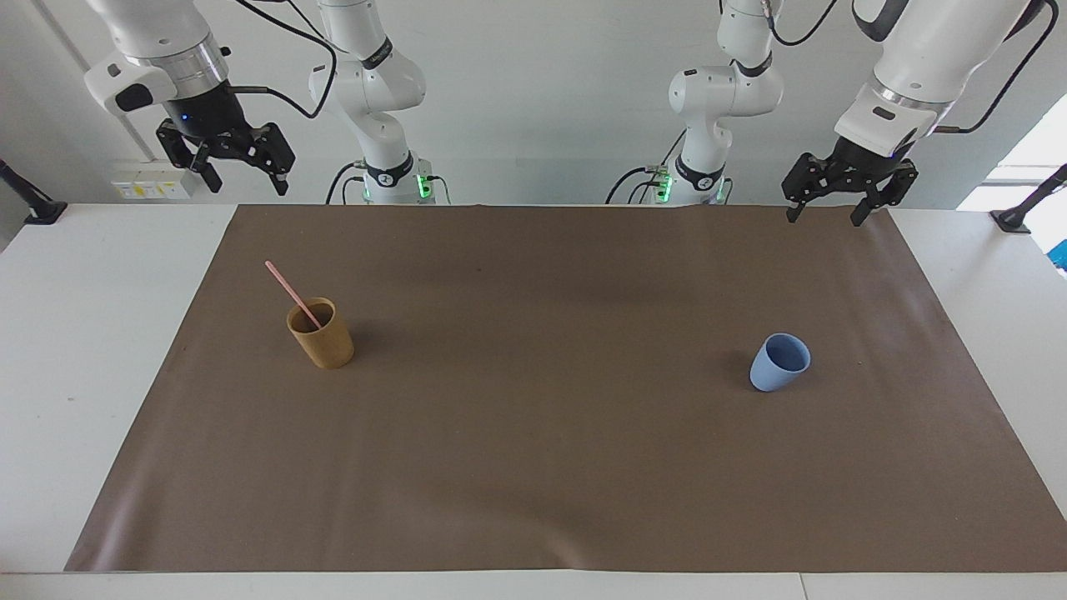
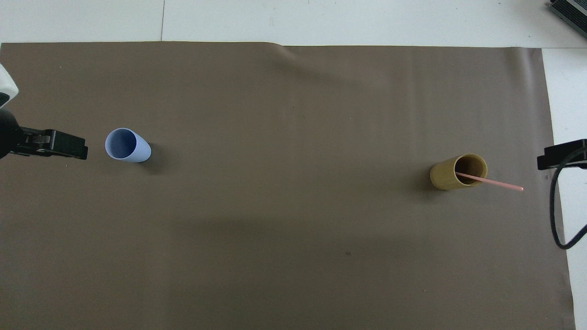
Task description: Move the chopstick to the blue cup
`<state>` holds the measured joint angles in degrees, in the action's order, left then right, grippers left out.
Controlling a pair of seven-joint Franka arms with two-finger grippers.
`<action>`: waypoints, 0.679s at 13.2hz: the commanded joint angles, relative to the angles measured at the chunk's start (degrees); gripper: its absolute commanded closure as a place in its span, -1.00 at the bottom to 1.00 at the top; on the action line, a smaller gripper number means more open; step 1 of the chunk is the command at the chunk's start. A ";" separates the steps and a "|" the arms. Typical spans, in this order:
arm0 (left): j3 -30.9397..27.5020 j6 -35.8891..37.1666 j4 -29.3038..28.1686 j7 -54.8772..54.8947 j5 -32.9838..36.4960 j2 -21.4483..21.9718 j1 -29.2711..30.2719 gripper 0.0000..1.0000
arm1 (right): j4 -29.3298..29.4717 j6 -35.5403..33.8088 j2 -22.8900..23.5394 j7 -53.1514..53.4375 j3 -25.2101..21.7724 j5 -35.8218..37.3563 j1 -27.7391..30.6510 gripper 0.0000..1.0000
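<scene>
A pale-pink chopstick (image 1: 288, 287) leans in the tan-brown cup (image 1: 327, 343), with its top end sticking out toward the right arm's end of the table; it also shows in the overhead view (image 2: 500, 184). The blue cup (image 1: 779, 364) stands upright and empty toward the left arm's end, and it also shows in the overhead view (image 2: 124, 145). My right gripper (image 1: 247, 182) is open and empty, high over the mat's end by the tan-brown cup. My left gripper (image 1: 824, 215) is open and empty over the mat's end by the blue cup.
A brown mat (image 1: 533, 467) covers most of the white table (image 1: 75, 350). The two cups stand far apart on it. A black cable (image 2: 555, 215) hangs by the right gripper (image 2: 562, 156) at the mat's end.
</scene>
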<state>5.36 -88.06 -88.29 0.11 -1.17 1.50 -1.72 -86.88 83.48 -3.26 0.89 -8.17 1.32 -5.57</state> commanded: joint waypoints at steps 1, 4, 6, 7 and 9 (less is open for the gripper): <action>0.09 -0.80 -2.15 0.24 -0.06 1.84 0.32 -1.00 | -0.57 -0.34 -0.69 0.34 0.17 -1.23 0.47 -1.00; 0.09 -0.62 -2.33 0.33 -0.06 1.93 0.49 -1.00 | -0.57 -0.42 -0.69 0.34 0.26 -1.23 0.21 -1.00; 0.09 -0.62 -2.33 0.33 -0.06 1.93 0.49 -1.00 | -0.57 -0.42 -0.69 0.34 0.26 -1.15 0.30 -1.00; 0.09 -0.71 -2.33 0.24 -0.06 1.93 0.49 -1.00 | -0.57 -0.42 -0.69 0.34 0.26 -1.23 0.21 -1.00; 0.00 -1.58 -2.50 0.59 -0.06 1.75 1.02 -1.00 | -0.57 -0.42 -0.69 0.34 0.26 -1.23 0.21 -1.00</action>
<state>5.23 -88.08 -88.33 0.11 -1.17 1.54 -1.68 -86.88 83.47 -3.26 0.89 -8.05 1.32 -5.63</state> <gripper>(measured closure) 0.000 0.000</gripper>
